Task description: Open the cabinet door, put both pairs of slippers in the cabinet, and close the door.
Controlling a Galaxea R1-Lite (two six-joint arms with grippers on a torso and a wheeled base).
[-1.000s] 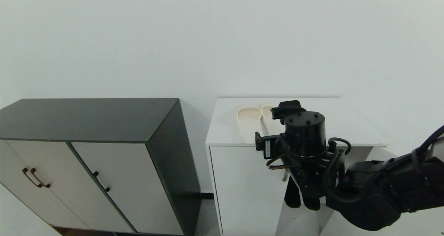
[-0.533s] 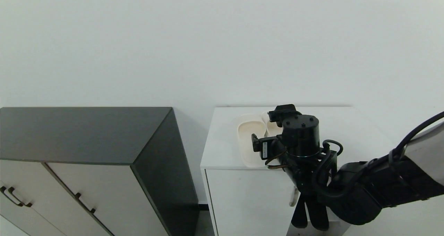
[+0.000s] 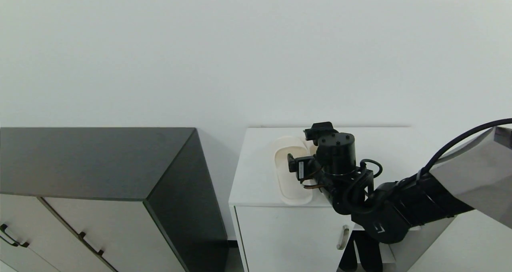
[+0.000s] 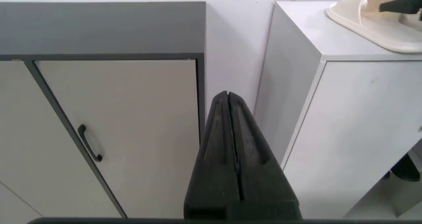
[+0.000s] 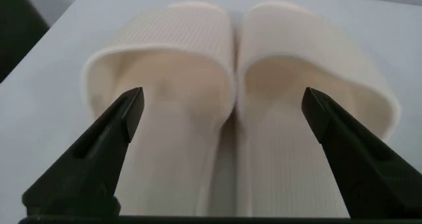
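Observation:
A pair of cream slippers (image 3: 291, 175) lies side by side on top of a white cabinet (image 3: 256, 176). In the right wrist view my right gripper (image 5: 223, 100) is open low over that top, one finger outside each slipper (image 5: 171, 118), heels facing it. In the head view its wrist covers the right slipper. The dark-topped cabinet (image 3: 92, 160) stands to the left with its cream doors (image 4: 119, 118) closed. My left gripper (image 4: 228, 100) is shut on nothing, low in front of the gap between the two cabinets.
The cream door nearest the gap has a dark bar handle (image 4: 90, 142). The white cabinet's front carries a pale handle (image 3: 342, 237). Two black long shapes (image 3: 362, 254) show low beside it, partly behind my right arm. A plain wall stands behind.
The head view has shifted, so both cabinets sit lower and further left. My right arm has gone from in front of the white cabinet to over its top, closer to the cream slippers.

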